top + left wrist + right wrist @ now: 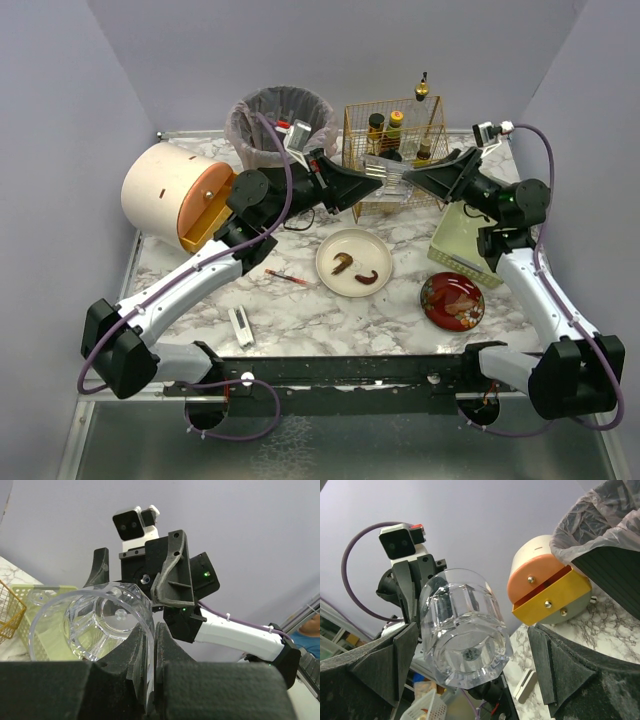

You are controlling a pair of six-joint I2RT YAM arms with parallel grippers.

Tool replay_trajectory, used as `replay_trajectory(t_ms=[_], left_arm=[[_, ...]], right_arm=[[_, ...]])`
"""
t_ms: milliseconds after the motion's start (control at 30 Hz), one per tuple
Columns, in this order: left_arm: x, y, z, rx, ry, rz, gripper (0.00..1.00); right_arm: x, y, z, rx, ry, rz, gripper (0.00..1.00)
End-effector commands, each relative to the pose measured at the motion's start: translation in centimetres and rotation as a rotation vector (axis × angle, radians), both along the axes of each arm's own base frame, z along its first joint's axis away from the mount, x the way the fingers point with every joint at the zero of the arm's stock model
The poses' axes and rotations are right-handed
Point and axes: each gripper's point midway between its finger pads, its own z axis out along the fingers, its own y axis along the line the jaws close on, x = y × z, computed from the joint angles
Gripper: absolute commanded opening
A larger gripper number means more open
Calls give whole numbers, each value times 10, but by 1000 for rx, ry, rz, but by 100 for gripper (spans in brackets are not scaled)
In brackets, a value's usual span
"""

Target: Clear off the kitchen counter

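Note:
A clear faceted glass (95, 622) hangs in the air above the back of the kitchen counter (300, 310). My left gripper (150, 645) is shut on its rim, one finger inside and one outside. In the top view the left gripper (370, 182) and the right gripper (415, 178) meet tip to tip in front of the wire basket. The right wrist view looks at the glass (465, 635) from its thick base. My right gripper (472, 645) stands open around it, and both fingers seem clear of the glass.
On the counter lie a white plate (353, 262) with food scraps, a red plate (452, 300), a red pen (290, 279) and a small white block (241, 325). Behind stand a lined bin (283, 125), a gold wire basket (395, 150) with bottles, a pale green rack (462, 245) and a cream bread box (175, 195).

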Motion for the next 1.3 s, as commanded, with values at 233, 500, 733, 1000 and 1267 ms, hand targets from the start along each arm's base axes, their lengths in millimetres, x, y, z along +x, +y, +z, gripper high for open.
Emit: replay_trajectory(t_ms=[233,500,733,1000,1267], left_arm=[[-19,2,25,-78,-104,-71,0],[-16,2,23,-81,-115,-59,0],[-13,0,21,-75,-123,-52,0],[-7,-1,16,-64,-128,-33,0],[11,6,-6,-29,-82,23,30]], right_arm=[[-5,6,-6,1,26,80,91],[-16,11,-2,36,40,174,94],[-18,14,-6,1,55,194,93],[-20,14,-5,-3,61,201,66],[-6,10,-5,-51,52,77,40]])
